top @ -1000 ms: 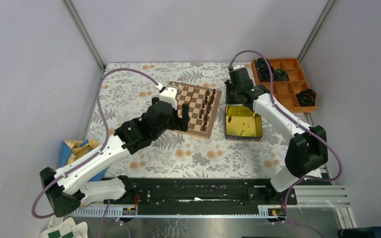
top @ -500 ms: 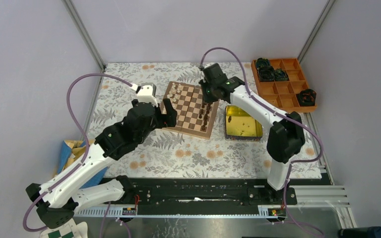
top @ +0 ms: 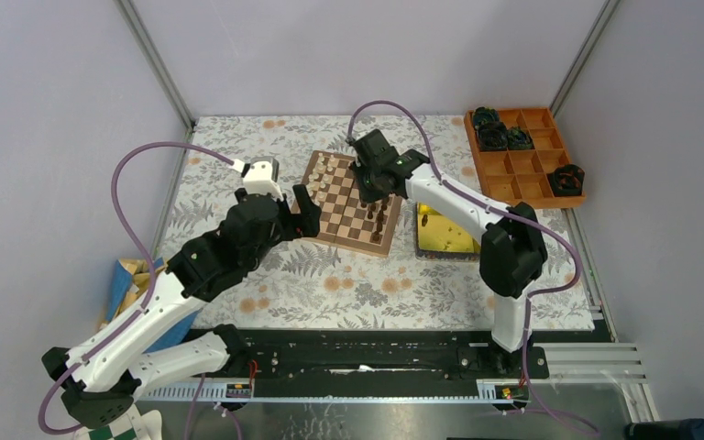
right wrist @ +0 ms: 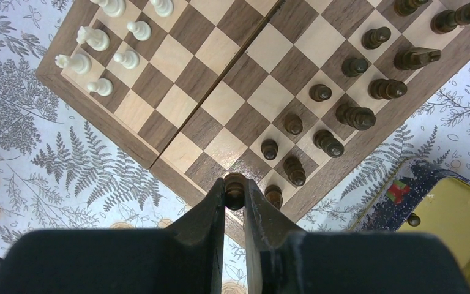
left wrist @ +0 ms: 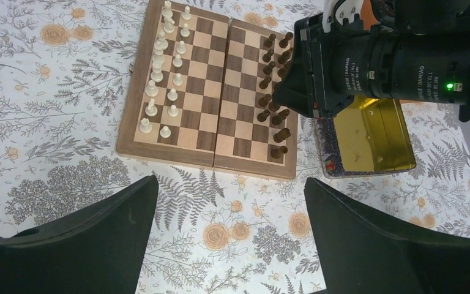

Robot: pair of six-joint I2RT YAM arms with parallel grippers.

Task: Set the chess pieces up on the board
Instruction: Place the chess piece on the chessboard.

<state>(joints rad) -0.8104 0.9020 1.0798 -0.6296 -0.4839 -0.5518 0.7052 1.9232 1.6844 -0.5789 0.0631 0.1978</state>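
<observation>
"Dark wood between the pads, that's the headline: my right gripper (right wrist: 235, 184) is clamped on one small dark piece (right wrist: 234, 191), jaws nearly together, with its round top showing between the tips."

"And where is that over the board?"

"The board (right wrist: 159, 131) fills my right wrist view. The held piece shows against the light border, at the corner on the dark side. I can't tell whether it touches the wood. From above, the right gripper (top: 371, 179) hangs over the board's (top: 353, 234) far half."

"How do the other pieces stand?"

"Dark pieces (left wrist: 273, 92) stand upright in two ragged files along the right side, nearest the yellow tin (left wrist: 370, 135). Pale pieces (left wrist: 164, 73) stand in two files along the opposite side. The middle squares between them are bare."

"And your left side?"

"My left gripper (left wrist: 231, 182) is spread wide and holds nothing. Its two black fingers (left wrist: 98, 236) frame the bottom of the wrist view, over the floral cloth (left wrist: 49, 98) just short of the board's near edge. From above, the left gripper (top: 304, 206) sits at the board's left edge, beside the pale files."

"What else is on the table?"

"The tin (top: 449, 229) lies just right of the board, lid off, yellow inside. An orange tray (top: 524, 165) with compartments sits at the far right corner, and black gear-like lumps (top: 493, 128) lie in several of its cells. My right arm's wrist crosses the top right of the left wrist view, green light on, above the dark files."
</observation>
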